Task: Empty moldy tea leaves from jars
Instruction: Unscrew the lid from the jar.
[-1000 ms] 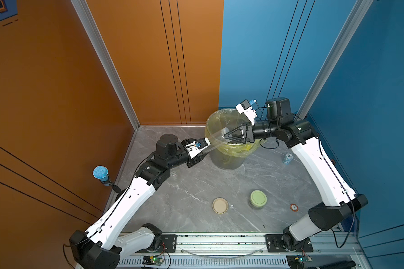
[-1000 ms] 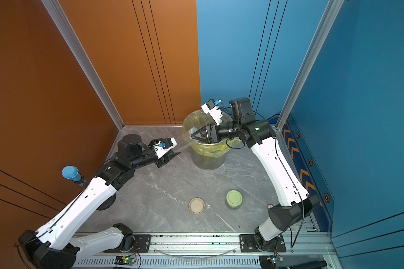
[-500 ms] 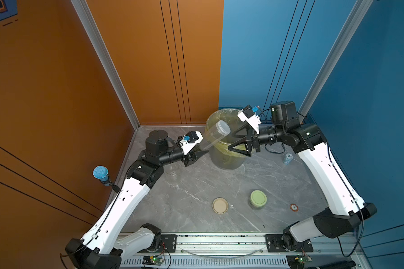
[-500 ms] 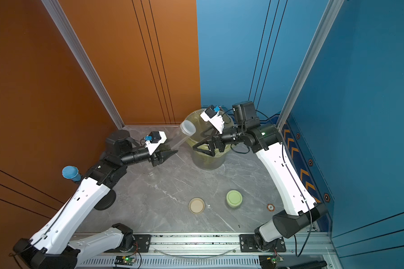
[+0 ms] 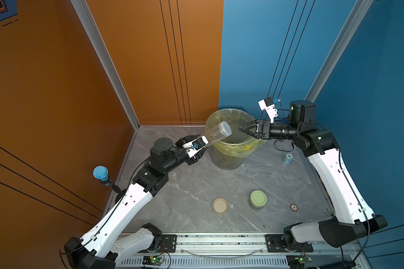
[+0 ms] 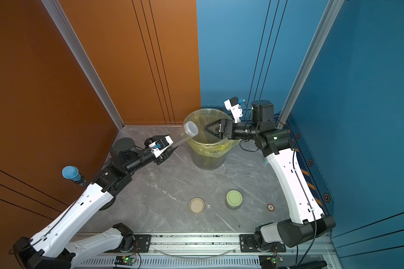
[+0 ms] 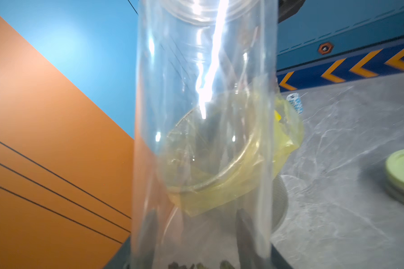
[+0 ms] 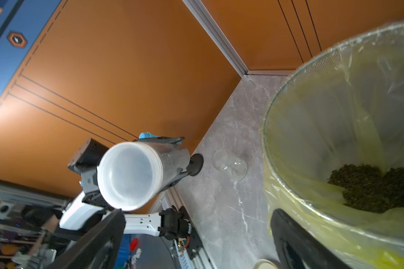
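While our left tool (image 6: 170, 152) clamps the tall jar (image 5: 214, 137) by its base, whitish lid (image 5: 225, 128) above the left rim of the bin (image 5: 229, 110), our right tool (image 5: 244, 129) gapes empty just right of it; light, slick plastic, we judge, so pinch the lid's edge

Tall narrow jar (image 5: 217, 135), clear, whitish-lidded, tilted, lid end above bin (image 5: 226, 160) rim. Short green-lidded jar (image 5: 258, 199) upright on table (image 5: 196, 181). Wide jar (image 8: 229, 163) lidless. Dark tea leaves (image 8: 371, 188) heaped inside bin.
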Available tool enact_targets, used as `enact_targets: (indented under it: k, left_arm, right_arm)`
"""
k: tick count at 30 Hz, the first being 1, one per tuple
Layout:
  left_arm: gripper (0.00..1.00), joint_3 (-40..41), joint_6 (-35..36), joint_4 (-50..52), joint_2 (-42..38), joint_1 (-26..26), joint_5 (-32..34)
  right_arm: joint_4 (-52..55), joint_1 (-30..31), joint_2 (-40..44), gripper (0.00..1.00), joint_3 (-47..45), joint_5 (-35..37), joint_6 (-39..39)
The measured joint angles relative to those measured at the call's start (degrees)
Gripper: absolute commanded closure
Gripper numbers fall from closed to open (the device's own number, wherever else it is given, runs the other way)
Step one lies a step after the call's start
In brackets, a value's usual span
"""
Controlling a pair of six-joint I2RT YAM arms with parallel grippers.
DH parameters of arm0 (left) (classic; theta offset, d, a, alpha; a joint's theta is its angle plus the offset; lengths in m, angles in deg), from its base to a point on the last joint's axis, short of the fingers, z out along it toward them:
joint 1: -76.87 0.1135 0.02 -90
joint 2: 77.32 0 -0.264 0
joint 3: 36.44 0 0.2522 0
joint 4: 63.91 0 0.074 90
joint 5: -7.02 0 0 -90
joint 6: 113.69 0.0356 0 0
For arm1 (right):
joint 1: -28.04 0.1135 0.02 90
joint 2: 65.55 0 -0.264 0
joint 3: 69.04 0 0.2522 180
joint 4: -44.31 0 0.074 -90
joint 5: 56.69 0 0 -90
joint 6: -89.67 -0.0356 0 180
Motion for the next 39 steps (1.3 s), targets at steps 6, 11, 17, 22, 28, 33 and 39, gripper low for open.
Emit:
enact_targets:
  k: [6, 11, 17, 22, 28, 33, 39]
  left_arm:
    - [0.66, 2.51, 6.67, -9.07, 1.33, -1.64, 8.04]
    - [0.66, 3.23, 11.78, -14.03, 2.95, -2.60, 12.00]
    - [0.66, 3.50, 16.09, -16.96, 4.28, -3.28, 13.86]
    - [0.66, 4.13, 17.66, -18.03, 4.79, -3.56, 14.95]
    - [0.66, 4.13, 18.05, -18.36, 5.09, -3.56, 14.99]
    - [0.66, 4.13, 18.08, -18.40, 5.27, -3.63, 14.97]
    - [0.66, 4.13, 18.29, -18.14, 5.27, -3.85, 15.17]
  right_arm:
    - [-3.82, 0.00, -0.22, 0.00, -1.73, 0.00, -10.62]
    - [-7.04, 0.48, -0.24, 0.00, -1.64, -0.04, -15.69]
    - [-6.49, 2.91, -3.52, 0.03, 4.13, -0.02, -16.37]
    - [-4.44, 3.98, -5.84, 0.13, 7.72, 0.02, -15.26]
    - [-0.98, 5.44, -7.37, 0.18, 9.84, 0.46, -12.83]
    - [1.31, 5.92, -7.74, 0.24, 10.38, 1.55, -11.06]
    - [2.43, 5.92, -8.44, 0.36, 10.78, 2.45, -9.86]
